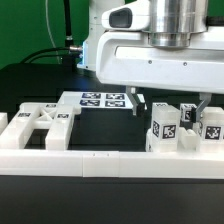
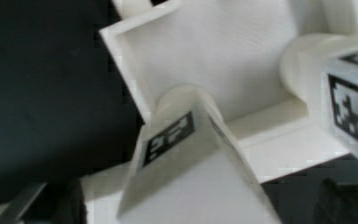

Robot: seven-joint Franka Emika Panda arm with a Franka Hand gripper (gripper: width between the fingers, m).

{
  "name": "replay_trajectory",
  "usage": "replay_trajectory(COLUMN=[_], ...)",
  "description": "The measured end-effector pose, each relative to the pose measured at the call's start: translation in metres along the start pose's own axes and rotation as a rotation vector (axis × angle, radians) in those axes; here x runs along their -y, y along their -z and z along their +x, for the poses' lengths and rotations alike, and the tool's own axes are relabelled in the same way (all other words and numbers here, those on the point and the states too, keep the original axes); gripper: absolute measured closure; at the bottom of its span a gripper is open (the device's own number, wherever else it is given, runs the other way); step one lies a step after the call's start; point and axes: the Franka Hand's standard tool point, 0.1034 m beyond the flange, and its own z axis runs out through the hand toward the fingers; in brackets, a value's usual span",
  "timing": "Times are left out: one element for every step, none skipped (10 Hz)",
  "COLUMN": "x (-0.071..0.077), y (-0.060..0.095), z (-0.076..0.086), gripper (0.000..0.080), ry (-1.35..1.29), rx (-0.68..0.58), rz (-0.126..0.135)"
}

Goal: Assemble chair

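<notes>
The chair parts are matte white with black-and-white tags. In the exterior view a cut-out panel lies at the left. A cluster of tagged blocks and bars stands at the right. My gripper hangs just over that cluster, with its jaws wide apart on either side of it. In the wrist view a tagged bar runs between my dark fingers, which stand clear of it. A flat slab lies beyond the bar and a tagged cube beside it. My gripper is open.
The marker board lies flat on the black table behind the parts. The long low white border wall runs along the front. A green backdrop and cables stand at the back of the exterior view's left.
</notes>
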Motion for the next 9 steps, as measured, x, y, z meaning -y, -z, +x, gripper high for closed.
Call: replay_trajectory(x=[0.0001,0.0,-0.0011,-0.0024,-0.0026,-0.0027,-0.0028,-0.0029,-0.0029], y=[0.0009,0.0019,0.002,0.0016,0.0013,0.0011,0.0009,0.0009,0.0009], z=[0.0001,0.0004,0.0007,0.001,0.0009,0.0008,0.0008,0.0008,0.0008], gripper=[0.0151,0.0151,0.0151,0.0151,0.0279,0.0417,0.0514,0.0514,0.0514], ry=[0.058,0.14,0.206,0.246,0.244,0.242,0.242,0.24,0.214], rx=[-0.002,-0.005,-0.005,-0.004,-0.003,-0.003,-0.003,-0.003,-0.003], rz=[-0.01,-0.021,-0.027,-0.028,-0.029,-0.029,-0.029,-0.029,-0.028])
